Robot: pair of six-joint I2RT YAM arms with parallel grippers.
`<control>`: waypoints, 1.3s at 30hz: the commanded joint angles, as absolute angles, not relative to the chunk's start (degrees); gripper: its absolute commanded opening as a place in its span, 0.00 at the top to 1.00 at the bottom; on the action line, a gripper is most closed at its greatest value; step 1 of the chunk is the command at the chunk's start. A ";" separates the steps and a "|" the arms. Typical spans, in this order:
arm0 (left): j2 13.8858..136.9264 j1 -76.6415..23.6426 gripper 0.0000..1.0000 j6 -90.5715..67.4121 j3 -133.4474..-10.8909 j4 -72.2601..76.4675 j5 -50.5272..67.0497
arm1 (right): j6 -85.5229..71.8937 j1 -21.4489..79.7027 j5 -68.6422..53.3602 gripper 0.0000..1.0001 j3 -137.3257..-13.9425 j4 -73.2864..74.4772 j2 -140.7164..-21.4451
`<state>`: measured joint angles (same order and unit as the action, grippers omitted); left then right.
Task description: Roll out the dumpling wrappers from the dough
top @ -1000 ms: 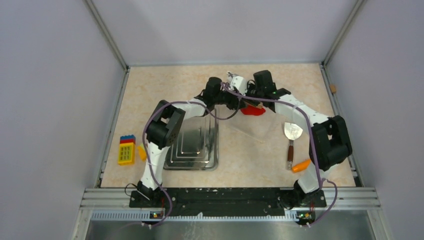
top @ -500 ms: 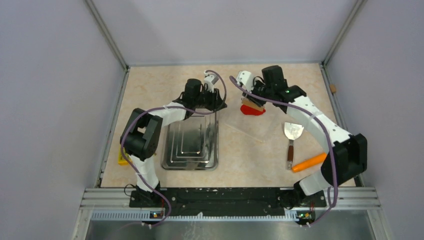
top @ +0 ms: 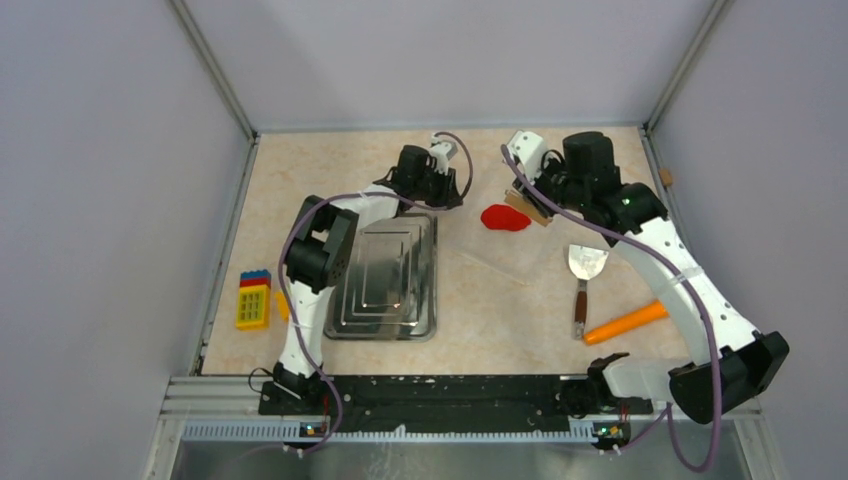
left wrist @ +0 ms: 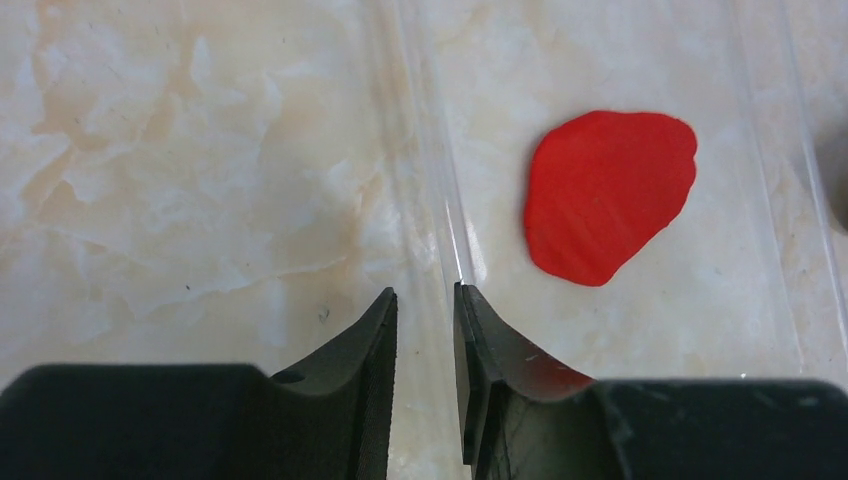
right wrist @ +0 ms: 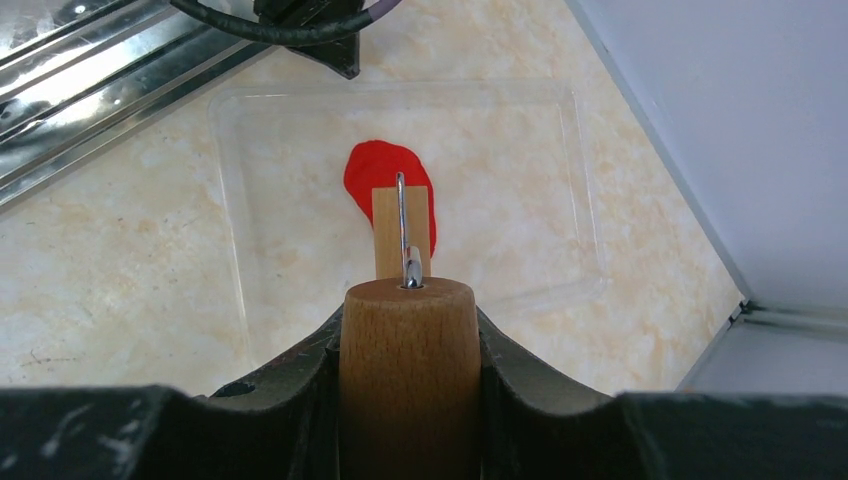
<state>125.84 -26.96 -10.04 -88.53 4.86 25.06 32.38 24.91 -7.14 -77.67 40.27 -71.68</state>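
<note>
The dough [top: 505, 217] is a flattened, irregular red oval with no hole, lying in a clear plastic tray [top: 497, 262]. No round wrapper disc shows. My right gripper [top: 540, 197] is shut on the wooden handle [right wrist: 408, 360] of a small roller. The roller head [right wrist: 403, 232] is over the right end of the dough [right wrist: 383, 168]. My left gripper [top: 453, 193] is at the tray's left rim [left wrist: 432, 180]. Its jaws stand a narrow gap apart with the rim between them, left of the dough [left wrist: 608, 195].
A stepped steel tray [top: 385, 290] lies left of the clear tray. A spatula [top: 583, 270] and an orange carrot [top: 625, 322] lie at the right. A yellow toy with blocks [top: 252, 300] sits at the left edge. Walls enclose the table.
My right arm swung right and back, carrying the roller from the dough's top to its right end. My left gripper drew left, then came back to the clear tray's rim.
</note>
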 commanded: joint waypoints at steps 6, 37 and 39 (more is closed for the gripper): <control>126.16 -28.18 0.68 -11.25 -87.93 1.73 25.82 | 30.19 22.92 -5.33 1.00 -77.23 38.95 -68.99; 116.44 -31.10 0.73 -23.01 -75.09 7.12 24.33 | 28.83 22.87 -6.24 1.00 -70.63 36.42 -65.97; 116.98 -31.08 0.73 -25.06 -75.71 8.22 24.60 | 28.70 22.84 -6.14 1.00 -70.34 36.55 -65.77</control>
